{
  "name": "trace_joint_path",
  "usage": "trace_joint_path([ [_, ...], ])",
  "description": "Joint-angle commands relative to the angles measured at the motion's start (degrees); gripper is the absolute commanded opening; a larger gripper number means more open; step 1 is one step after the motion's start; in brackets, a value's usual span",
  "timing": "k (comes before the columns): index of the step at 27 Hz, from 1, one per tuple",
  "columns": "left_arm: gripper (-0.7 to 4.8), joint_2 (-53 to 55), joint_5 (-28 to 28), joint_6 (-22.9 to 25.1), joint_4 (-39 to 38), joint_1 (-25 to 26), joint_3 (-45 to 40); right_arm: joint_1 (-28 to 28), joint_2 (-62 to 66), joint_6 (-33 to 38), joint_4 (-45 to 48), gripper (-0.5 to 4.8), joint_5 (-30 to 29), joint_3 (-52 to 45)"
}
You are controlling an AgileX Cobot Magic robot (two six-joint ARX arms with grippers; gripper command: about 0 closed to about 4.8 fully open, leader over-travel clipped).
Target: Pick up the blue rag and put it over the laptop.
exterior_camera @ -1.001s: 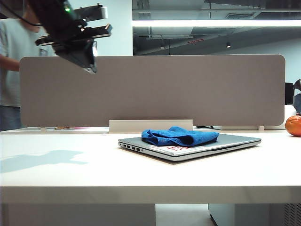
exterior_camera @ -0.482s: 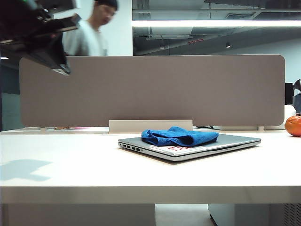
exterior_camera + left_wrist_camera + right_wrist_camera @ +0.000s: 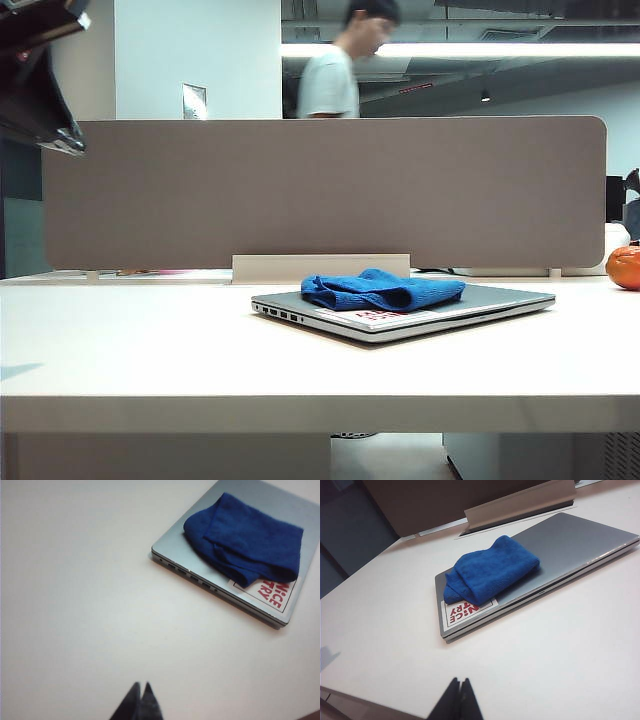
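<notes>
Rag (image 3: 382,289) already lies bunched on your closed laptop (image 3: 500,297), so the job looks done. Your left gripper (image 3: 139,702), pressed together and empty, hangs high over the bare counter (image 3: 150,350); your right gripper (image 3: 458,700), likewise closed, holds nothing.

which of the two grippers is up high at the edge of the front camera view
The left gripper, shut, raised at the exterior view's upper left, far from the blue rag on the laptop. The right gripper shows only in its wrist view.
</notes>
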Motion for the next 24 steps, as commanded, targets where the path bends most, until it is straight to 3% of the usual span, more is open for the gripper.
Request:
trace_joint_path([
  [1,-0.06,-2.36,-0.24,-2.73,0.72,-0.07,-1.68,0.04,-0.13,-0.17,0.79,0.00,-0.02,-0.22],
  [17,-0.06,-11.13,-2.12,-2.95,-2.27,-0.11,-5.99,0.02,-0.13,-0.26,0.90,0.00,0.15,-0.22],
  [24,-0.06,-11.13,-2.14,-2.93,-2.29,-0.11,-6.08,-0.04,-0.13,-2.14,0.81,0.00,11.39,-0.22],
])
